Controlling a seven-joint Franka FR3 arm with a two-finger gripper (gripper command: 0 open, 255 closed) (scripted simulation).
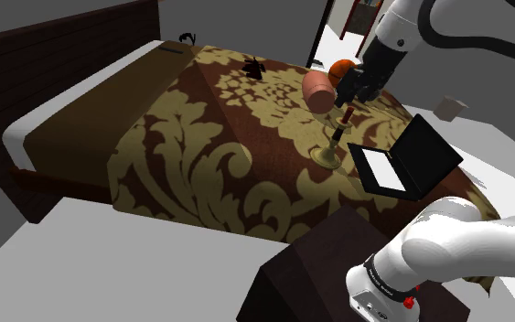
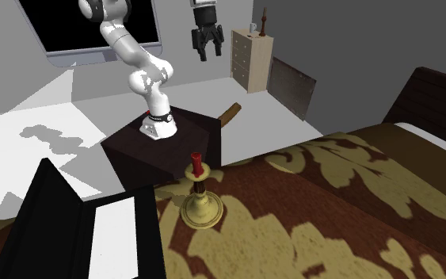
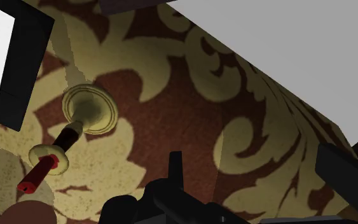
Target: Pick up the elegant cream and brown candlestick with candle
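The candlestick (image 1: 334, 139) stands upright on the patterned bed cover, with a round cream base, a dark brown stem and a short red candle on top. Its base (image 2: 200, 211) rests near the bed's edge, beside the laptop. In the wrist view I look down on the candlestick (image 3: 75, 124) from above, off to one side of the fingers. My gripper (image 1: 348, 95) hangs in the air above the candle, apart from it. It is open, and nothing sits between the black fingers (image 3: 174, 170). Seen from the second exterior view, the gripper (image 2: 206, 54) is well above the bed.
An open black laptop (image 1: 409, 157) lies right beside the candlestick. A pinkish round object (image 1: 318, 91) and an orange one (image 1: 341, 66) sit close behind it. A small dark object (image 1: 255, 66) lies farther up the bed. The dark stand (image 2: 165, 141) adjoins the bed; a dresser (image 2: 252, 55) stands by the wall.
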